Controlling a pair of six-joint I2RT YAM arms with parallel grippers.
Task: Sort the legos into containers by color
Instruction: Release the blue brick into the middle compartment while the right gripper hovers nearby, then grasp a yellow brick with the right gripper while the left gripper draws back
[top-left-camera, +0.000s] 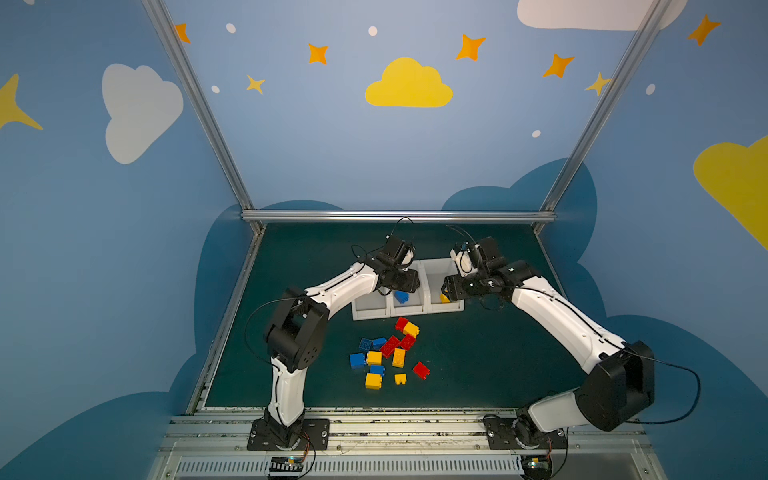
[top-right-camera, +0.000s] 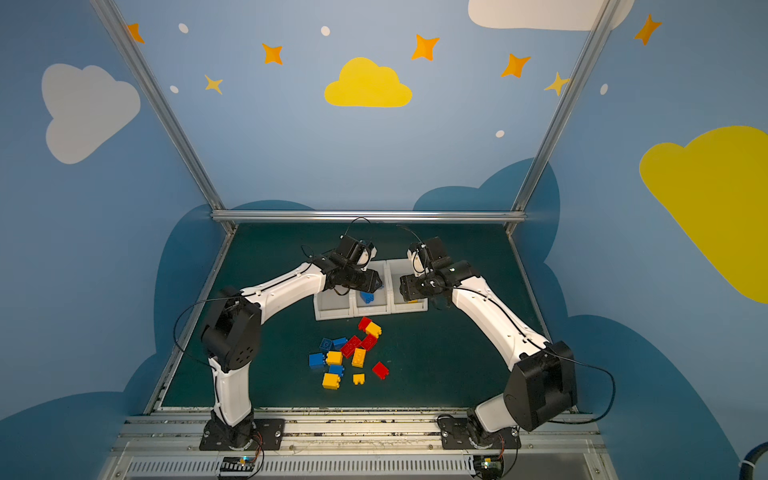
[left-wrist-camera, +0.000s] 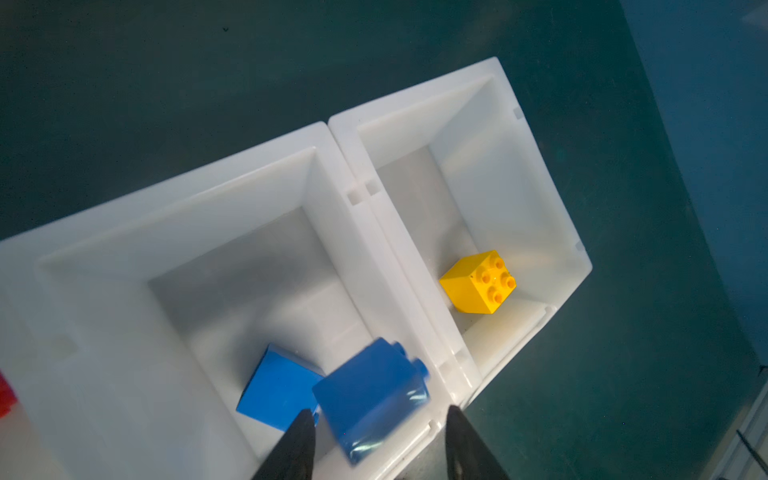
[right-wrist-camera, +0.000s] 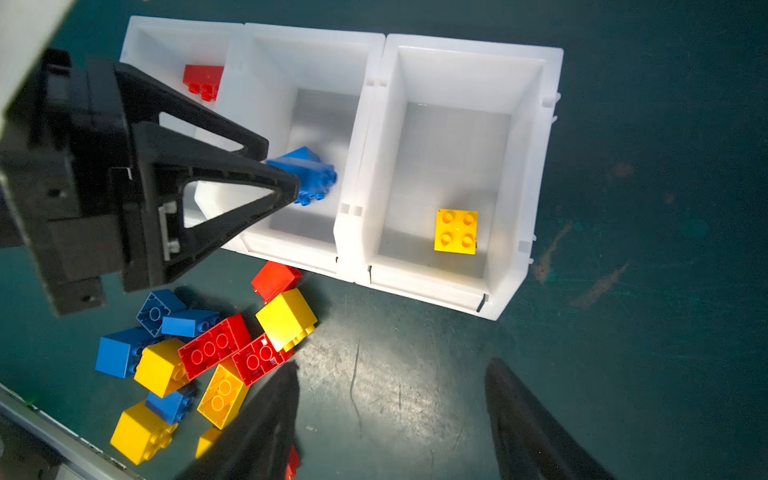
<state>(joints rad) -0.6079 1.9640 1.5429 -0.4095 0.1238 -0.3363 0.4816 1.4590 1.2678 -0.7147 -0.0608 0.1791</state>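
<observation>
Nearest, on the front of the bench (top-left-camera: 498, 353): loose heap of red, blue and yellow legos (top-left-camera: 390, 345), several touching, one red and one small yellow set a little apart. Behind the heap, three white bins in a row, wall to wall. Inside the left bin (right-wrist-camera: 137, 37): one red lego (right-wrist-camera: 202, 81). Over the middle bin (left-wrist-camera: 232, 166): left fingers (left-wrist-camera: 299, 440), pointing down, spread apart, released. Between and just below the tips: a motion-blurred blue lego (left-wrist-camera: 370, 399), tilted, not clamped. On the bin floor beside it: a second blue lego (left-wrist-camera: 278, 386). Inside the right bin (left-wrist-camera: 415, 95): one yellow lego (left-wrist-camera: 478, 282), studs up. Above that bin's front edge: right fingers (right-wrist-camera: 523, 424), spread wide, grasping nothing.
</observation>
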